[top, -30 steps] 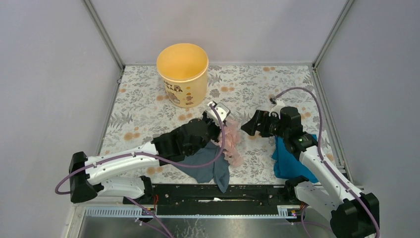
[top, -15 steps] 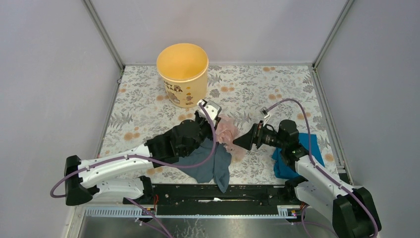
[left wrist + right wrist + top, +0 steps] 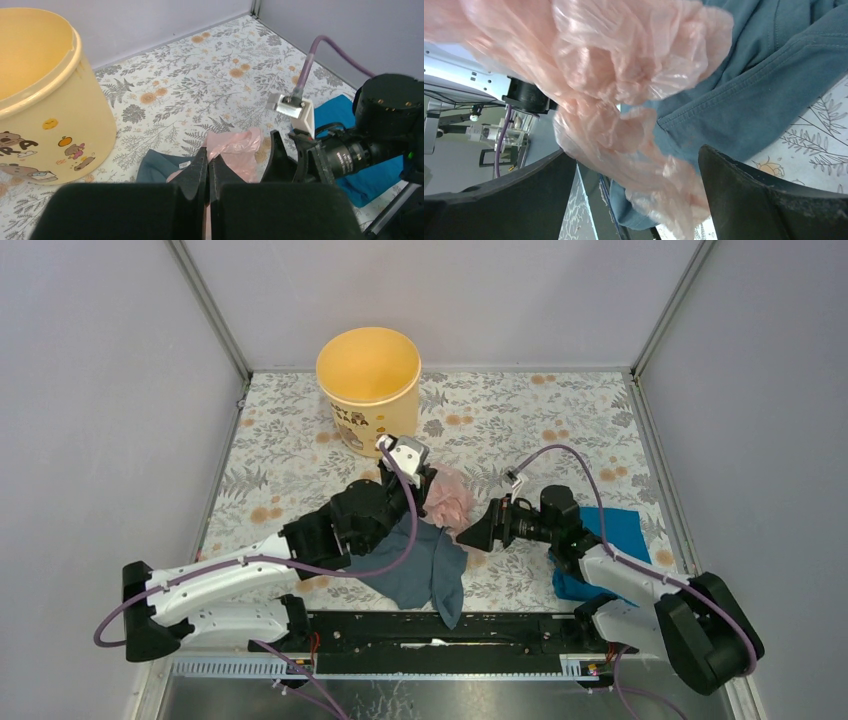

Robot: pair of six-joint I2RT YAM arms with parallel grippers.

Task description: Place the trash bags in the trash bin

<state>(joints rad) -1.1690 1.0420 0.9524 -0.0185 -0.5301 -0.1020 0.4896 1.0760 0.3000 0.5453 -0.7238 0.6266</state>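
Note:
The trash bag (image 3: pixel 447 502), a crumpled pale pink film, hangs a little above the table from my left gripper (image 3: pixel 425 492). In the left wrist view that gripper (image 3: pixel 207 156) is shut on the trash bag (image 3: pixel 236 148), with pink film showing between its fingers. The trash bin (image 3: pixel 368 388), a yellow-orange bucket with cream printed sides (image 3: pixel 47 107), stands upright at the back left, apart from the bag. My right gripper (image 3: pixel 470 533) lies low just right of the bag and points at it. It stands open (image 3: pixel 634 197), the bag (image 3: pixel 614 75) hanging in front of its fingers and partly between them.
A grey-blue cloth (image 3: pixel 425 565) lies under the bag, near the front edge (image 3: pixel 769 70). A bright blue cloth (image 3: pixel 610 530) sits under the right arm (image 3: pixel 372 180). Grey walls with metal posts (image 3: pixel 215 315) close in the floral table (image 3: pixel 520 410).
My left gripper has carried the bag back and left, closer to the bin. The right arm has dropped low and reached left up to the bag, jaws still wide.

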